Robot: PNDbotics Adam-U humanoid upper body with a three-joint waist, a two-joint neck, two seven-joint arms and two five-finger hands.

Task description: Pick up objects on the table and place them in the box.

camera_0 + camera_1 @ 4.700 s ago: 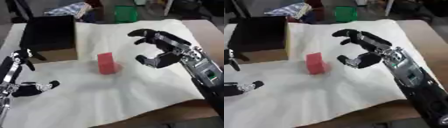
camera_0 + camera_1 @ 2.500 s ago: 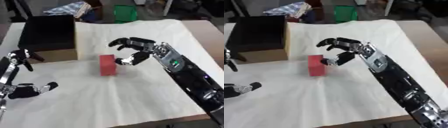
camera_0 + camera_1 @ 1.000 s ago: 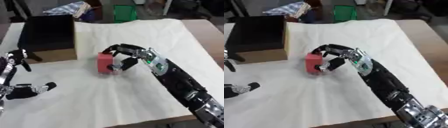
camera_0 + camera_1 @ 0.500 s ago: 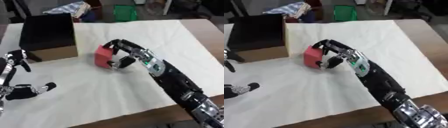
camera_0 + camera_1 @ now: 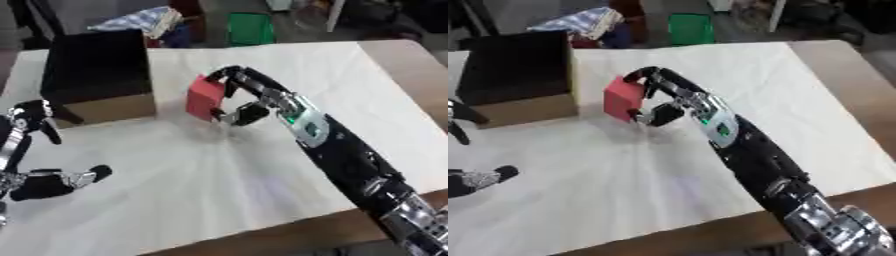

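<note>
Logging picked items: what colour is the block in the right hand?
Red; the block shows best in the left eye view.

A lab or workshop: a table (image 5: 398,55) draped in a white sheet (image 5: 175,175), with clutter beyond its far edge, including a green bin (image 5: 250,28) and checked cloth (image 5: 140,20).

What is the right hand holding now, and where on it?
The right hand holds the red block, fingers curled over its top edge and thumb under its right side.
</note>
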